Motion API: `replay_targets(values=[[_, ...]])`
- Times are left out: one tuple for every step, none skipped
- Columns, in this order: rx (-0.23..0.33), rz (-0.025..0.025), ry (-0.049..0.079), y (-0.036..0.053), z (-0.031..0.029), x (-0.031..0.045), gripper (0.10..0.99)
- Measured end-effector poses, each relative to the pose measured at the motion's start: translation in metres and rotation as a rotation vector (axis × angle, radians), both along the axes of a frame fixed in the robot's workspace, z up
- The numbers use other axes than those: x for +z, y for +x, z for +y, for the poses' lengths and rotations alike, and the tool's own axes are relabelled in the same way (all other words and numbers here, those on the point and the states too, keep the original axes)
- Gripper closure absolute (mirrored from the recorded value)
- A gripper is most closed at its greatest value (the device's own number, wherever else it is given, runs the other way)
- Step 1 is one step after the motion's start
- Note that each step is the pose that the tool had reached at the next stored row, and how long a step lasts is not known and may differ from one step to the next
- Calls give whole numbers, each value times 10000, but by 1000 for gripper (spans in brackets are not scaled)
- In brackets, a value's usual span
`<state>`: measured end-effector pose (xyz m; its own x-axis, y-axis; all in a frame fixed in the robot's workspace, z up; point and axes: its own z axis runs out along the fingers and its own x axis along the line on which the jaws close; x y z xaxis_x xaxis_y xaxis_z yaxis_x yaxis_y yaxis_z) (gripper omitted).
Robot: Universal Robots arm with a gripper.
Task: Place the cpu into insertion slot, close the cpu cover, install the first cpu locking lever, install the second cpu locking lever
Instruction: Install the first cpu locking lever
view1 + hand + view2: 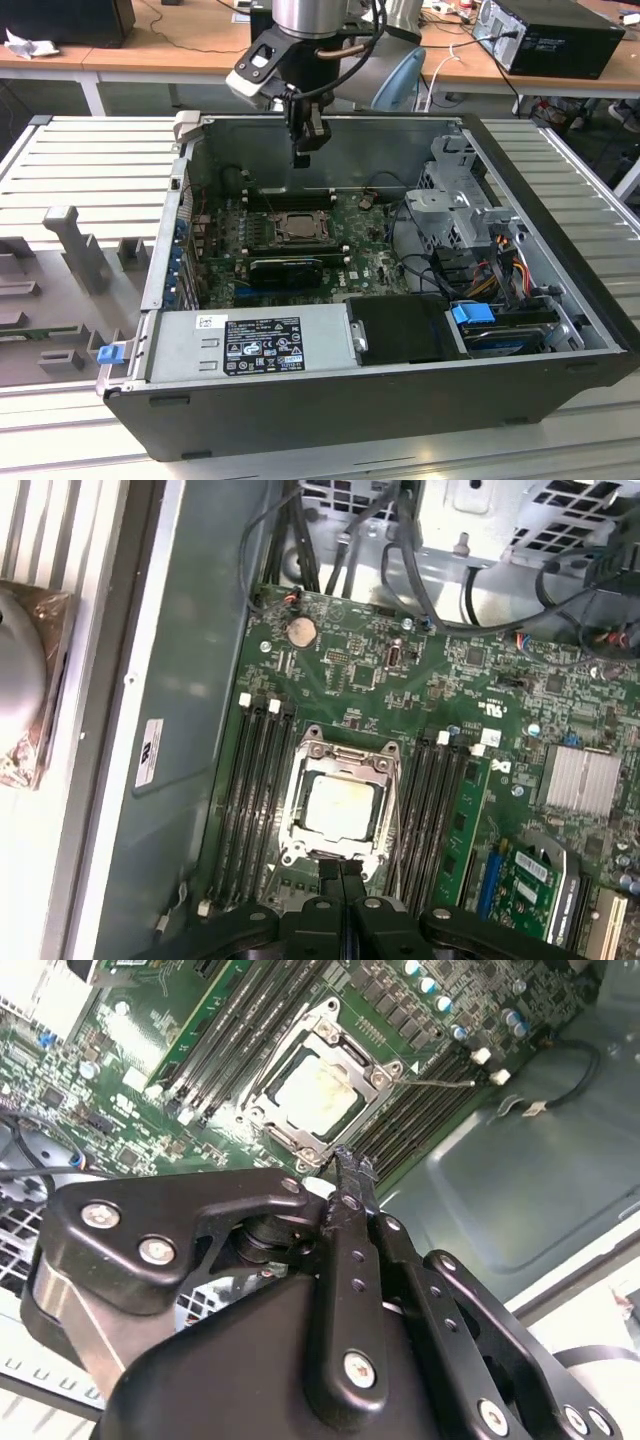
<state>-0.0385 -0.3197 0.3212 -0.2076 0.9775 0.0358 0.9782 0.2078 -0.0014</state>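
- Exterior view: the gripper (303, 158) hangs above the insertion slot (275, 230), well clear of it and touching nothing.
- Its fingers (330, 880) are pressed together in both wrist views, with nothing between them.
- The cpu (340, 808) sits inside the insertion slot. It is a small flat square with a pale silver-grey top, faintly yellowed toward the middle.
- The cpu cover (345, 760), a thin silver-grey frame, lies flat over the slot, and the chip's top shows through its square window.
- A thin metal rod (440, 1082) juts out from one corner of the slot. Whether it is latched cannot be told.
- Long black memory slots (255, 800) flank the insertion slot on two opposite sides. A green memory module (465, 815) stands in one of them, apart from the slot.
- The open dark computer case (300, 410) holds the green motherboard (370, 262) that carries the slot.
- Also in the case, a grey power supply box (255, 340) lies on the near side of the slot. A metal drive cage (455, 200) stands to the exterior view's right of the slot, and a blue-tabbed drive (500, 325) lies nearer the viewer than that cage.
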Motion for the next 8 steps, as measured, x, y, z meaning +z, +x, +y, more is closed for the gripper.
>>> replay_targets(values=[[184, 1, 0, 0, 0, 0, 980], [330, 2, -1, 0, 0, 0, 980], [535, 2, 0, 0, 0, 0, 980], [647, 1, 1, 0, 0, -1, 980], [757, 1, 1, 0, 0, 0, 980], [878, 2, -1, 0, 0, 0, 980], [1001, 2, 0, 0, 0, 0, 980], [1189, 1, 0, 0, 0, 0, 980]])
